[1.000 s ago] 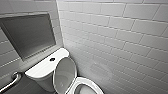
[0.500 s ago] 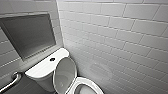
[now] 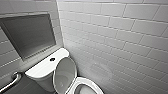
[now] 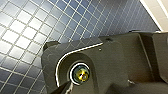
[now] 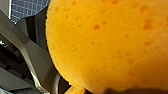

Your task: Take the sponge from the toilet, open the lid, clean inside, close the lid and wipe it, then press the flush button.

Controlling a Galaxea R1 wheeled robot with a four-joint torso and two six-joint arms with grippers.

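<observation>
One orange sponge (image 5: 107,42) sits close against the right wrist camera, gripped by the right hand (image 5: 100,88) above the blue tiled floor (image 5: 27,7). How far the left hand is open cannot be told; its wrist view looks down on blue floor tiles past the robot's dark plate. In the head view, the toilet (image 3: 45,72) stands in a corner of white-tiled walls (image 3: 112,37), its lid (image 3: 63,75) raised upright in front of the tank and the bowl (image 3: 87,80) uncovered. The flush button (image 3: 52,59) sits in the middle of the tank top. A metal grab bar (image 3: 11,82) runs beside the tank, below a dark recessed panel (image 3: 27,35).
</observation>
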